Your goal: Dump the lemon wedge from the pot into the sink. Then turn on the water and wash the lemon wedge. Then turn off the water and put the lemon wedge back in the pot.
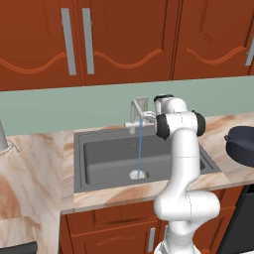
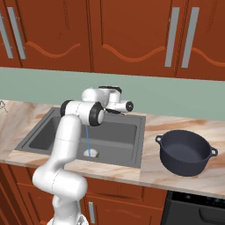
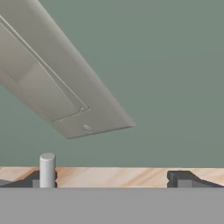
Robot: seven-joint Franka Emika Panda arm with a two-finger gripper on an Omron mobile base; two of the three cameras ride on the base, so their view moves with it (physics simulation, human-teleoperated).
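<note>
The sink (image 1: 99,158) is a dark grey basin set in the marble counter. A thin blue stream of water (image 1: 140,146) runs from the silver faucet (image 1: 137,111) down onto the round drain (image 1: 137,174). The lemon wedge (image 1: 147,173) is a tiny yellowish sliver lying just beside the drain, and it also shows as the lemon wedge (image 2: 96,154). The dark pot (image 2: 186,151) stands upright on the counter to the right of the sink. My gripper (image 3: 109,179) is up at the faucet, open, its fingertips (image 3: 183,178) far apart with nothing between them. A flat grey faucet lever (image 3: 57,83) crosses above them.
The green backsplash (image 1: 74,106) runs behind the faucet, with red-brown wall cabinets (image 1: 124,39) above it. A short silver post (image 3: 47,169) stands by my left fingertip. My white arm (image 1: 183,163) rises in front of the sink's right half. Marble counter (image 1: 34,163) extends left.
</note>
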